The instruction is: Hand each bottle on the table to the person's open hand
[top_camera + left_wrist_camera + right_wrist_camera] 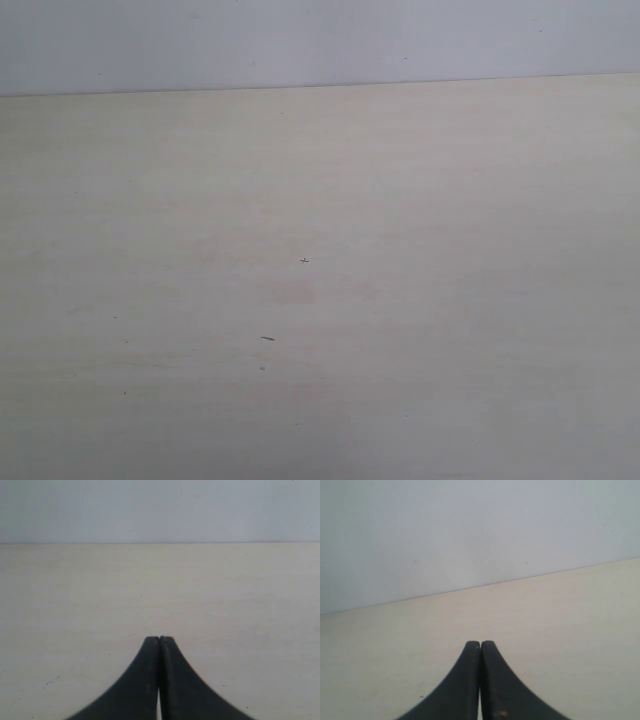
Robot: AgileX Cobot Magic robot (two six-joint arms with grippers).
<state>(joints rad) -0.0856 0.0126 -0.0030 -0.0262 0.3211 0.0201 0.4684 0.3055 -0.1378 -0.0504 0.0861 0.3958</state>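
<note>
Over the pale table [75,595], left fingers [146,672] pressed tight together, right fingers [466,677] likewise pressed together, both empty

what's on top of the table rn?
On the table only a few tiny dark specks show; nothing else in any view. The left pincer and right pincer, both shut, hide a strip of surface beneath them.
</note>
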